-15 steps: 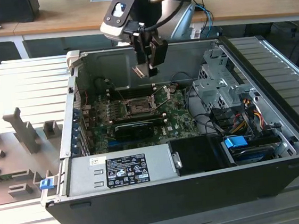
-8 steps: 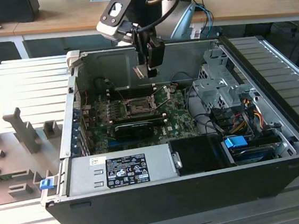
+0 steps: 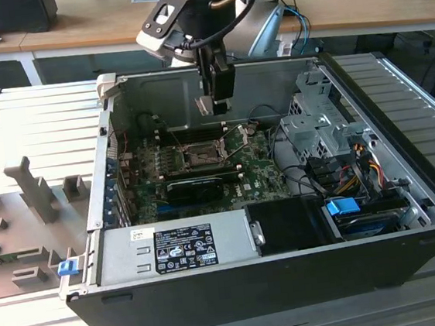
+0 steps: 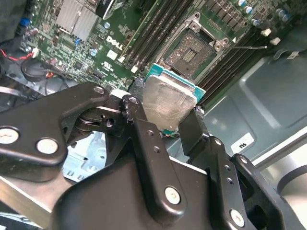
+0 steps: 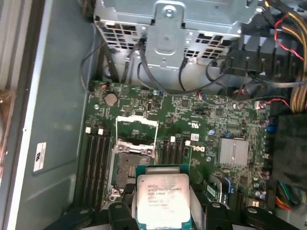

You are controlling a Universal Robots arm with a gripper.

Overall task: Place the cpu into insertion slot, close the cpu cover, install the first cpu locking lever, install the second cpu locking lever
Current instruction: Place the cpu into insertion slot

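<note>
Exterior view looks down slantwise into the open computer case [image 3: 272, 87]; both wrist views sit close, sharing the insertion slot [image 4: 192, 50] [image 5: 128, 167].

The cpu [image 5: 162, 199] hangs above the insertion slot [image 5: 130, 167].

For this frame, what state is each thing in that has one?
cpu: gripped by the tool, above the board, not seated.
tool: shut on the cpu.
insertion slot: uncovered, empty.
cpu cover: flipped up, open.
locking lever: released.
computer case: side open.

The cpu [image 5: 162, 199] seemingly hides part of the insertion slot [image 5: 127, 165].
</note>
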